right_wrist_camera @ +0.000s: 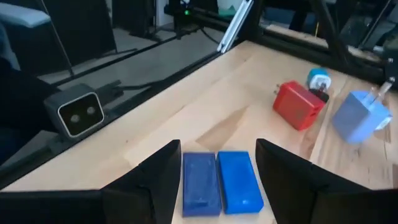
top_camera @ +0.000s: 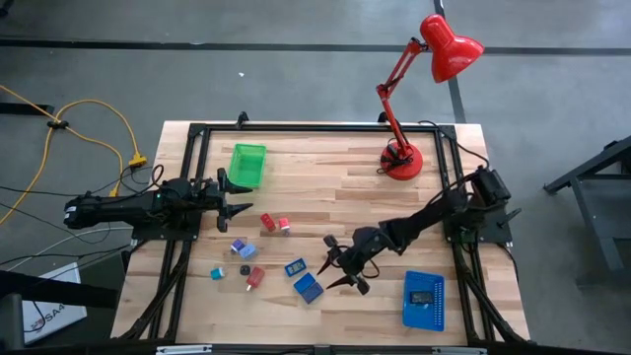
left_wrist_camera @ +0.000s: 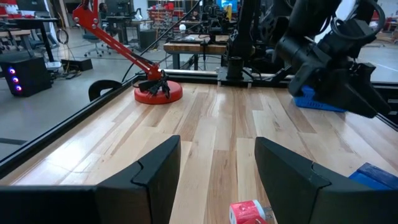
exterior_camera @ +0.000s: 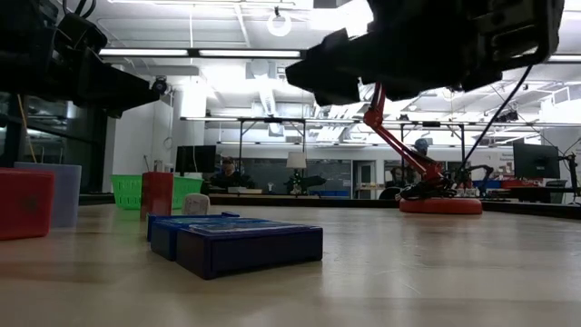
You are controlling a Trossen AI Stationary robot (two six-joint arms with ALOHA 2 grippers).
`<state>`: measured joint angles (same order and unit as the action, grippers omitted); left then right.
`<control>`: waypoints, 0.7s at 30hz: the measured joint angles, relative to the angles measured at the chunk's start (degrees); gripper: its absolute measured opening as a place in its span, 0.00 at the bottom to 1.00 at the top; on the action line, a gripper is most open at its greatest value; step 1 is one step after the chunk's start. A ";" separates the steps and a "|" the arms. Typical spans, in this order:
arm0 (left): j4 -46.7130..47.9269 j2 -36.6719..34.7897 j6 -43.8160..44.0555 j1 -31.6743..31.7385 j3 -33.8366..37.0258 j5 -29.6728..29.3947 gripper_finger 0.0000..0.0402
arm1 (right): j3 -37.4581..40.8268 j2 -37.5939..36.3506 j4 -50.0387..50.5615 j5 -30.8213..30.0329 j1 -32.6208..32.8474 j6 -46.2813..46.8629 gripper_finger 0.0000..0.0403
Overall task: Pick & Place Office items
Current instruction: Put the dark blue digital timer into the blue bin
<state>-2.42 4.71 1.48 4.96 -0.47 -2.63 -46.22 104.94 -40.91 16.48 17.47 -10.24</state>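
The left end effector (top_camera: 240,199) is seen at about 9 o'clock on the tabletop (top_camera: 335,177), with its fingers apart and nothing between them. A small red block (left_wrist_camera: 247,213) lies just ahead of it, and the green tray (top_camera: 247,164) stands near, toward 11 o'clock.

The office items are spread around 7 o'clock, and a pair of blue blocks (right_wrist_camera: 221,182) lies side by side near 6 o'clock.

The right end effector (top_camera: 340,268) is held above this pair, toward 5 o'clock, its fingers apart and empty. It seems that only one block should be taken. The fingers should be centred on a single block and lowered straight, so that the neighbour is not pushed or clamped together with it. The blue perforated tray (top_camera: 424,299) waits at 4 o'clock.
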 joint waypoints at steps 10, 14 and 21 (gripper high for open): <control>-0.01 -0.01 -0.01 0.00 0.00 0.01 0.50 | -0.02 5.76 -4.48 -1.15 0.52 1.49 0.48; -0.02 0.00 0.00 0.02 0.00 0.00 0.50 | -0.01 7.01 -4.57 -1.08 0.63 3.34 0.48; -0.02 0.00 0.00 0.02 0.00 0.00 0.50 | -0.01 7.06 0.40 -1.97 1.32 4.02 0.48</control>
<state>-2.44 4.71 1.48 4.97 -0.47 -2.63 -46.23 112.01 -40.51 14.51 18.80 -6.22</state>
